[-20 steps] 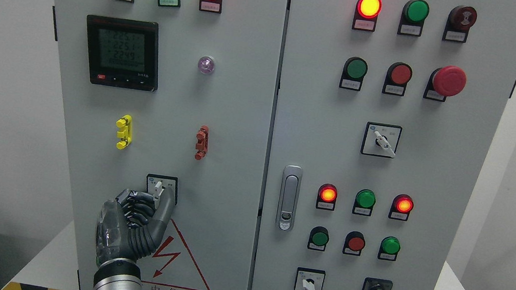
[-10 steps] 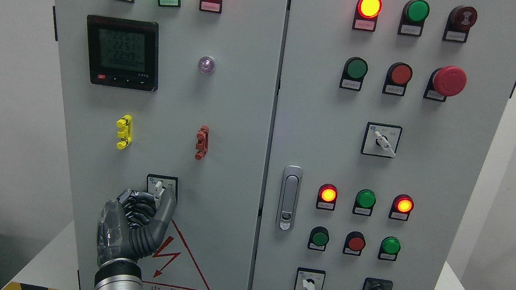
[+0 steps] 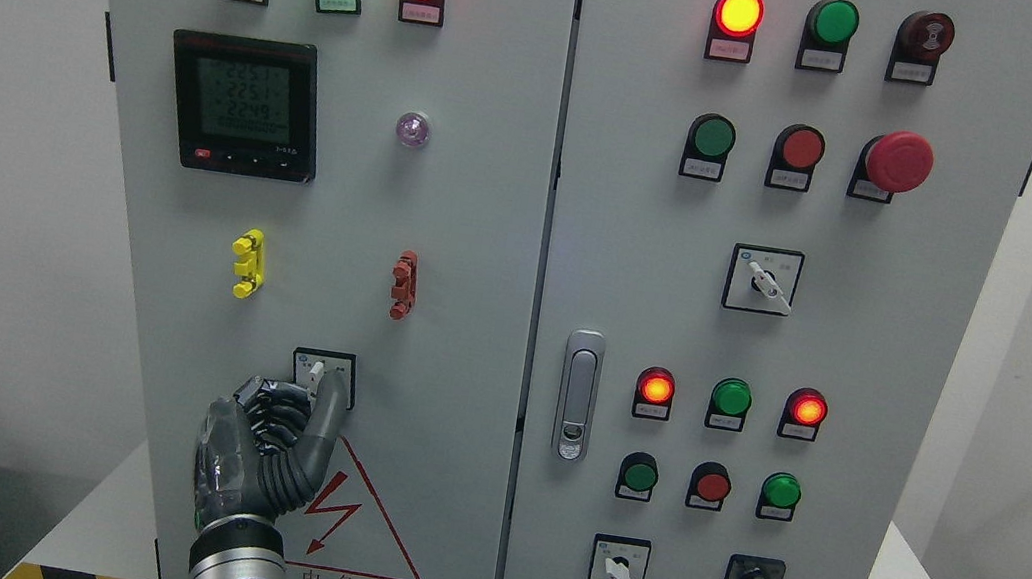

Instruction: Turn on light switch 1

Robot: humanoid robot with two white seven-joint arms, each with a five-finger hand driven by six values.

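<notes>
A small rotary selector switch [image 3: 321,367] with a white lever on a black-framed plate sits low on the left cabinet door [image 3: 441,249]. My left hand [image 3: 311,394] comes up from the bottom edge and is at the switch. Its dark fingers [image 3: 272,407] are curled against the lever's left side. The thumb [image 3: 326,416] stands upright along the lever's right side, so the lever is pinched between them. Only the top of the lever shows above the hand. The right hand is out of view.
Above the switch are a yellow clip [image 3: 247,263], a red clip [image 3: 402,285] and a digital meter [image 3: 244,105]. A warning triangle [image 3: 351,529] sits right of my wrist. The right door carries a latch handle [image 3: 578,394], lamps, push buttons, an emergency stop [image 3: 897,161] and other selector switches.
The thumb has slid up and closer against the lever's right side, hiding more of it. The wrist and arm have barely moved.
</notes>
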